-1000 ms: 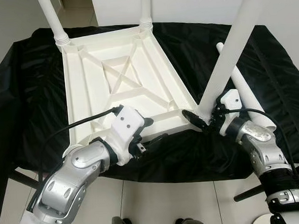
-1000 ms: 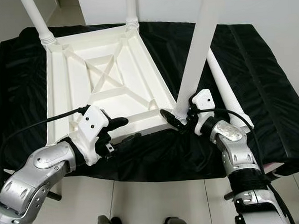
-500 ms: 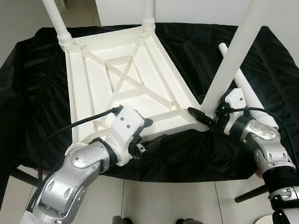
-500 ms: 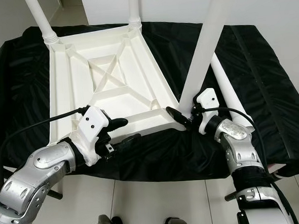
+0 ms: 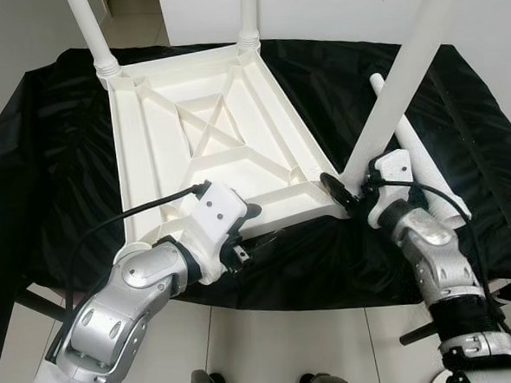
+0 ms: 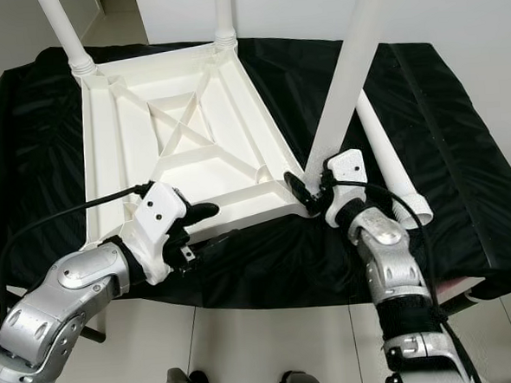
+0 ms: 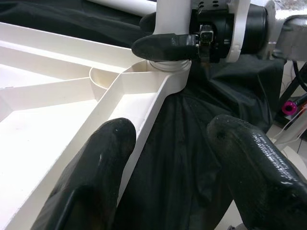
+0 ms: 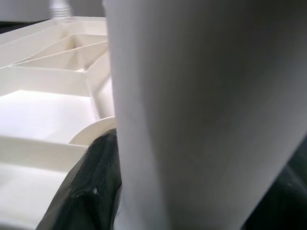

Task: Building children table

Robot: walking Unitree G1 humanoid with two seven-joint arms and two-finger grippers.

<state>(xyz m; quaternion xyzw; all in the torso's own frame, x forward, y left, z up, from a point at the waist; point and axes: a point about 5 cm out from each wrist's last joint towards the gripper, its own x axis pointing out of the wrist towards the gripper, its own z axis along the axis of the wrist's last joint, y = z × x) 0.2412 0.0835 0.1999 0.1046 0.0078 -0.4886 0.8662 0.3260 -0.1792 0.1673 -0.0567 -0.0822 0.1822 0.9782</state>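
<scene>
Table top: the white plastic table top (image 5: pixel 209 138) lies upside down on a black cloth (image 5: pixel 55 169), with its ribbed underside facing up.
Fitted legs: two white legs stand upright in the far corner sockets, the far left leg (image 5: pixel 90 32) and the far right leg (image 5: pixel 247 14).
Leg at work: a third white leg (image 5: pixel 397 87) stands with its foot at the near right corner socket (image 7: pixel 163 72) of the table top; it leans to the robot's right and away.
Loose leg: a fourth leg (image 5: pixel 423 159) lies flat on the cloth, just behind the right gripper.
Right gripper: the right gripper (image 5: pixel 353 190) is at the bottom of the leaning leg, and its black fingers (image 7: pixel 163 44) are closed around the leg just above the socket.
Left gripper: the left gripper (image 5: pixel 259 224) is at the near edge of the table top; its two fingers (image 7: pixel 96 167) are spread apart, one over the white rim and one over the cloth, and they hold nothing.
Floor: pale tiles (image 5: pixel 274 347) are visible under the near edge of the cloth.
</scene>
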